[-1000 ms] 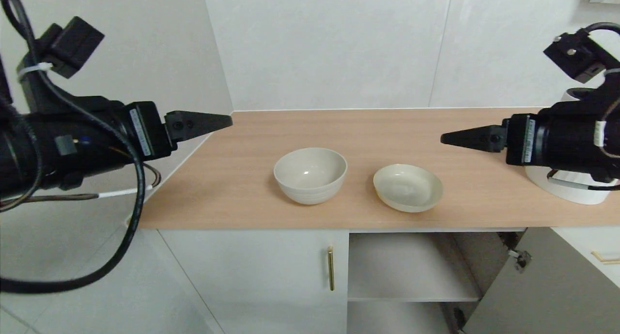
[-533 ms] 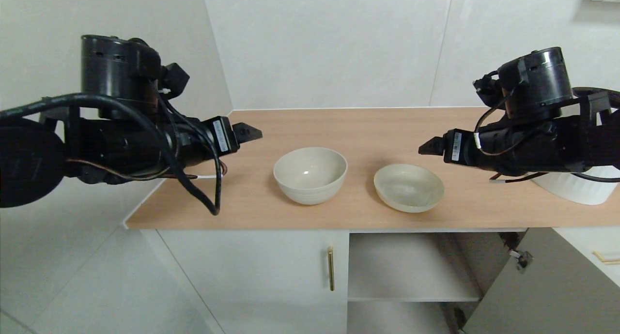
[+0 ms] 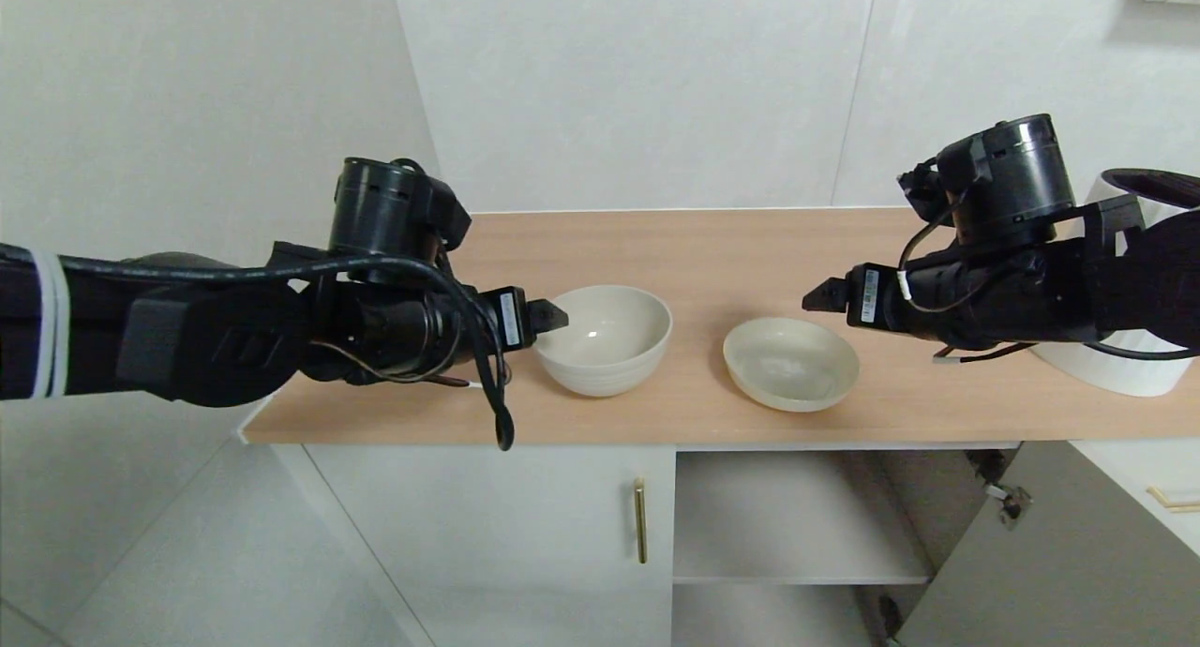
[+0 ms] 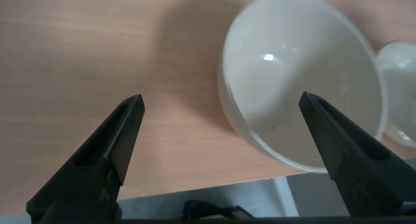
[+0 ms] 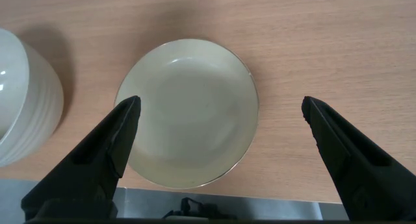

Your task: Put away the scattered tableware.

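You had the deep cream bowl (image 3: 601,338) (image 4: 299,94) standing upright just left of the middle of the head view, on the wooden worktop (image 3: 750,244). The shallow cream dish (image 3: 790,361) (image 5: 188,113) sat just to its right, near the bowl but apart from it. Both were close to the worktop's front edge.

Your left end effector (image 3: 553,316) (image 4: 221,99) lay level at the bowl's left rim. Its fingers were spread wide in the wrist view, and whether they touched the rim could not be told. Your right end effector (image 3: 816,297) (image 5: 221,104) hung just upper right of the dish, clear of it. Its fingers were also spread wide, and in the wrist view the dish lay between them and below.

Each wrist carried a small white label, the left label (image 3: 508,319) and the right label (image 3: 868,291). The print on both was too small to read.

At the right edge of the frame a white appliance (image 3: 1116,370) stood on the worktop, partly behind your right arm. Below the worktop, at lower centre, a closed cabinet door bore a brass handle (image 3: 640,520). To its right was an open compartment with a white shelf (image 3: 797,525), and its door (image 3: 1031,553) was swung open at the lower right.
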Motion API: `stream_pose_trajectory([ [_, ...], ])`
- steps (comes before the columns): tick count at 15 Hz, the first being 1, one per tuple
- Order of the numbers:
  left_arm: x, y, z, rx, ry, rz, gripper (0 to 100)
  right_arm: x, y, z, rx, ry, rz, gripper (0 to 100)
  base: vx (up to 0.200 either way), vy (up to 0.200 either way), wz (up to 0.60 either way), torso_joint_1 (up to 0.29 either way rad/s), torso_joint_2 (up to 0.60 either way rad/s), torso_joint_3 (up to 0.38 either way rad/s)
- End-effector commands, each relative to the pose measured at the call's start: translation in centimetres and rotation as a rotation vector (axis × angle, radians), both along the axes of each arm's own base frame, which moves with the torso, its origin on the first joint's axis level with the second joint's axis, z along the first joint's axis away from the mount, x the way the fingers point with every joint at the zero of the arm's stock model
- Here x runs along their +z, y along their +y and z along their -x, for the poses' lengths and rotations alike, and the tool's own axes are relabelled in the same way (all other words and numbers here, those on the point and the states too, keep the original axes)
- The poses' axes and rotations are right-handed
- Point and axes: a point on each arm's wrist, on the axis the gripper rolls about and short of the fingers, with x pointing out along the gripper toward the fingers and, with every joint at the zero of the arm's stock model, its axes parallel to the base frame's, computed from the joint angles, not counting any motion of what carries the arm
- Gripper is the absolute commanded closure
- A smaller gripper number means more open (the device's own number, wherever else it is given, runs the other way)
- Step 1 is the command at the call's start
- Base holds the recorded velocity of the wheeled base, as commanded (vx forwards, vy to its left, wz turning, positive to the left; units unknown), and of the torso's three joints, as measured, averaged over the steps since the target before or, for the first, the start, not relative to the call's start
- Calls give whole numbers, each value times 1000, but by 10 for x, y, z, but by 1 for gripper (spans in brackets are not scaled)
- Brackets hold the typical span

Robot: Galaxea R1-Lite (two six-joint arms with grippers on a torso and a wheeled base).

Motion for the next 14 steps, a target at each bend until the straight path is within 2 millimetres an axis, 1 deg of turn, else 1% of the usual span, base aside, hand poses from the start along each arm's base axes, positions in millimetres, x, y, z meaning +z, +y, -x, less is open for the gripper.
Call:
stream_pose_trajectory([
  [1, -13, -7, -11, -4, 29, -13, 0, 1, 0, 1, 1, -2, -1, 0, 0, 0, 0, 0, 0, 0],
  [2, -13, -8, -12, -6, 29, -13, 0, 1, 0, 1, 1, -2, -1, 0, 0, 0, 0, 0, 0, 0],
  [3, -18, -10, -14, -8, 38, -18, 0, 1, 0, 1, 1, -2, -1, 0, 0, 0, 0, 0, 0, 0],
  [4, -18, -12, -14, -12, 39, -19, 100, 1, 0, 1, 1, -2, -1, 0, 0, 0, 0, 0, 0, 0],
  [8, -13, -16, -8, -22, 28, -13, 100, 0, 0, 0, 1, 0, 2, 0, 0, 0, 0, 0, 0, 0],
  [9, -8, -15, -5, -22, 15, -8, 100, 0, 0, 0, 1, 0, 2, 0, 0, 0, 0, 0, 0, 0],
  [10, 10, -9, 8, -22, -28, 13, 100, -1, 1, -1, 2, 1, 4, 0, 0, 0, 0, 0, 0, 0],
  [11, 23, -3, 21, -27, -59, 29, 100, -3, 1, -2, 3, 8, 8, 0, 0, 0, 0, 0, 0, 0],
  [12, 35, 2, 35, -36, -91, 47, 100, -9, 3, -6, 1, 28, 21, 0, 0, 0, 0, 0, 0, 0],
  [13, 44, 6, 45, -41, -114, 58, 100, -17, 5, -11, -11, 45, 39, 0, 0, 0, 0, 0, 0, 0],
  [14, 48, 8, 51, -44, -127, 65, 100, -26, 7, -17, -32, 62, 63, 0, 0, 0, 0, 0, 0, 0],
])
